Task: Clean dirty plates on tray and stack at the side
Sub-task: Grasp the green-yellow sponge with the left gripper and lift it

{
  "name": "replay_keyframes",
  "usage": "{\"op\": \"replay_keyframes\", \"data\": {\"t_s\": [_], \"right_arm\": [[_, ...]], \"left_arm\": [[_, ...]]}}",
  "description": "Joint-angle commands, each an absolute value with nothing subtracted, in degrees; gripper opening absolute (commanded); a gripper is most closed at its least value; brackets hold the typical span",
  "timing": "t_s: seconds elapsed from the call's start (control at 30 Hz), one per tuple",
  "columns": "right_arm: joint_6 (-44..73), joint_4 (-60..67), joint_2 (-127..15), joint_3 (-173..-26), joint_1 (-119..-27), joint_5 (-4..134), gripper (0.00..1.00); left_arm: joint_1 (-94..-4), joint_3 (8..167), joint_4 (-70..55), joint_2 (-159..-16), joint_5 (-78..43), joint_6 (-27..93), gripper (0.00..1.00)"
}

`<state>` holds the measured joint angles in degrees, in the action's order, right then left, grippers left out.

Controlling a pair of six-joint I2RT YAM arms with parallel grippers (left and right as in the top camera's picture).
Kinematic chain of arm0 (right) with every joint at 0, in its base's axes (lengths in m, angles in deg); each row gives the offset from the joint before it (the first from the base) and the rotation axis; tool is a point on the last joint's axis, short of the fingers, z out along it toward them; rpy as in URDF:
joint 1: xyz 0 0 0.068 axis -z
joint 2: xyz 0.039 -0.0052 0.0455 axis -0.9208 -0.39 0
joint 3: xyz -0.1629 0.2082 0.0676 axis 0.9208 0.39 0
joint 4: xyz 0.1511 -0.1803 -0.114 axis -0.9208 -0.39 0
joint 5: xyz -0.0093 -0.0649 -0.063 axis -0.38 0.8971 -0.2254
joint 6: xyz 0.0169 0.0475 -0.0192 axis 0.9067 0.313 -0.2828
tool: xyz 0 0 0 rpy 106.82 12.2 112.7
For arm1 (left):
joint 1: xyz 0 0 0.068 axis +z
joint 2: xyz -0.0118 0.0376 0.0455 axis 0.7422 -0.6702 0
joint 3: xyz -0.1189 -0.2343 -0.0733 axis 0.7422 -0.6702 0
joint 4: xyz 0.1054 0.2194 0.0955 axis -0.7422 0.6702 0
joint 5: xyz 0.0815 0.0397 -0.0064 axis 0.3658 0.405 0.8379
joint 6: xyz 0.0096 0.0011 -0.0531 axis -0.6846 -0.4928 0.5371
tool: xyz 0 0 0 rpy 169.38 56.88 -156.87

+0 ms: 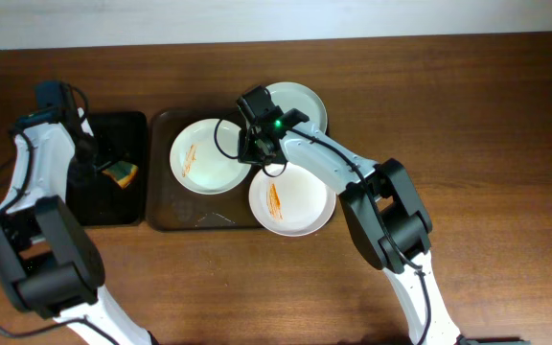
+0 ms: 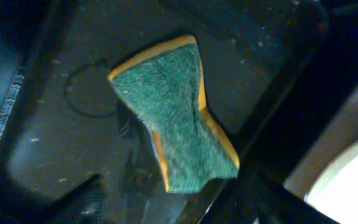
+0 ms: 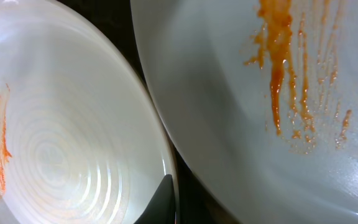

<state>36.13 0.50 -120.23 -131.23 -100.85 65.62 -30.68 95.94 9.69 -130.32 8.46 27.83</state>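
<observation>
The brown tray (image 1: pixel 175 216) sits near the middle of the counter (image 1: pixel 477 115), a bit closer to the back edge. Two dirty plates lie on it. The left plate (image 1: pixel 209 168) fits inside the tray's rim. The front plate (image 1: pixel 300 206) sticks out over the tray's right edge, toward the front of the counter. Both have orange streaks (image 3: pixel 278 68). In the right wrist view the left and back plates' rims come very close, with only a thin dark gap between them. The back plate (image 1: pixel 305 101), dirty too, lies at the tray's back right corner. The right arm covers part of it.

The right tool (image 1: pixel 255 153) hangs over that thin gap, where the plates crowd together. Both of its fingers (image 3: pixel 163 199) show, dark and pointed, one on each side of the left plate's rim. This tool is shut, but I cannot tell if it has hold of anything.

The black tray (image 1: pixel 127 206) lies just beside the brown tray, on the side toward the counter's left edge. The sponge (image 2: pixel 176 118) lies in it. It is green on top with yellow edges, and pinched thin in the middle. The left tool (image 2: pixel 173 205) is over it with its fingers spread wide. One end of the sponge is below them, and they do not squeeze it.

There is lots of bare wood toward the counter's right edge and along its front edge.
</observation>
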Motion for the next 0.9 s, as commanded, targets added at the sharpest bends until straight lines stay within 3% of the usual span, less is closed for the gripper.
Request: {"op": "replay_keyframes", "data": {"t_s": [0.0, 0.33, 0.4, 0.5, 0.57, 0.87], "right_arm": [[34.27, -0.12, -121.39, -131.48, -101.50, 68.16, 0.04], [33.88, -0.12, -121.39, -131.48, -102.40, 68.90, 0.04], [33.88, -0.12, -121.39, -131.48, -102.40, 68.90, 0.04], [33.88, -0.12, -121.39, -131.48, -102.40, 68.90, 0.04], [33.88, -0.12, -121.39, -131.48, -102.40, 68.90, 0.04], [33.84, -0.12, -121.39, -131.48, -102.40, 68.83, 0.04]], "left_arm": [[-31.51, 96.49, 8.71, -134.49, 7.85, 40.25, 0.64], [-33.28, 96.49, 2.11, -140.20, 10.73, 43.44, 0.61], [-33.28, 96.51, 1.98, -140.20, 11.61, 43.44, 0.39], [-33.24, 96.88, 2.65, -140.18, 11.56, 43.44, 0.31], [-33.24, 98.22, 4.86, -140.18, 11.56, 43.42, 0.02], [-33.26, 114.28, 23.61, -140.18, 14.75, 32.82, 0.01]]}}
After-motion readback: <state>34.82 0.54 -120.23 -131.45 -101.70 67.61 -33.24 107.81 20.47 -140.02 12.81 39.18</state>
